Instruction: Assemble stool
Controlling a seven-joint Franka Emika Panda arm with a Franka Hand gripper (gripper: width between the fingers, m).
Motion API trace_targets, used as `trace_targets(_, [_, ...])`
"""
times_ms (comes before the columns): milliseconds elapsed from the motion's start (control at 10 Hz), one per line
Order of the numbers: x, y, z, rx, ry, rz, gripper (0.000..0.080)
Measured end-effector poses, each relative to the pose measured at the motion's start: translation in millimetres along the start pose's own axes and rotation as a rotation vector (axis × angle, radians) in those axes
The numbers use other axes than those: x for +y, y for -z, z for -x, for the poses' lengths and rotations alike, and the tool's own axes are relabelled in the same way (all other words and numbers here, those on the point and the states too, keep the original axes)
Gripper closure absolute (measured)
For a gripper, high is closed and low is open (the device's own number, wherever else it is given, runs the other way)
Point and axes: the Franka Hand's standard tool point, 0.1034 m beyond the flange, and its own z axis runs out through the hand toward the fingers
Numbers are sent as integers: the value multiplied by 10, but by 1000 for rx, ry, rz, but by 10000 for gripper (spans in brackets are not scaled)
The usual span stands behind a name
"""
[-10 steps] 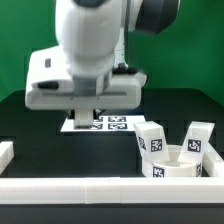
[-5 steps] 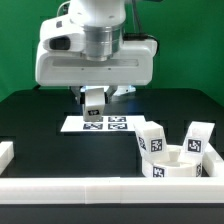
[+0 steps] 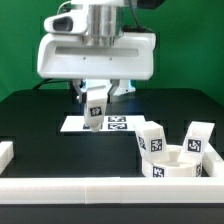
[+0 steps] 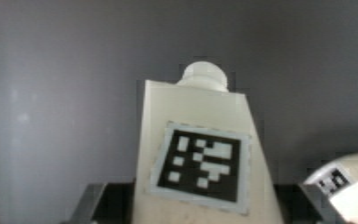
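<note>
My gripper (image 3: 95, 107) is shut on a white stool leg (image 3: 95, 108) and holds it above the table, over the marker board (image 3: 110, 124). In the wrist view the leg (image 4: 197, 140) fills the middle, tag facing the camera, a rounded peg at its far end, and the dark fingers (image 4: 105, 203) press on its sides. The round white seat (image 3: 178, 162) lies at the exterior view's right front with two legs (image 3: 150, 139) standing on it, each with tags. Part of the seat shows at the wrist view's edge (image 4: 350, 180).
A long white border rail (image 3: 100, 193) runs along the front of the black table, with a short white piece (image 3: 6, 154) at the exterior view's left. A green backdrop stands behind.
The arm has risen and shifted toward the exterior view's right. The held leg has risen too, hanging from the gripper above the marker board.
</note>
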Motion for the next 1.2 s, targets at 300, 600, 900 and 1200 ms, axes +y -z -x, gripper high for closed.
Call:
trace_targets(300, [-398,62,-141,93,56,20,473])
trace_targets(600, [-452,45,-143,94,65,15,473])
trace_targets(900, [-662,148,-263,119,95,17,473])
trace_targets(1200, [-1019,120,-310,126,133,7,473])
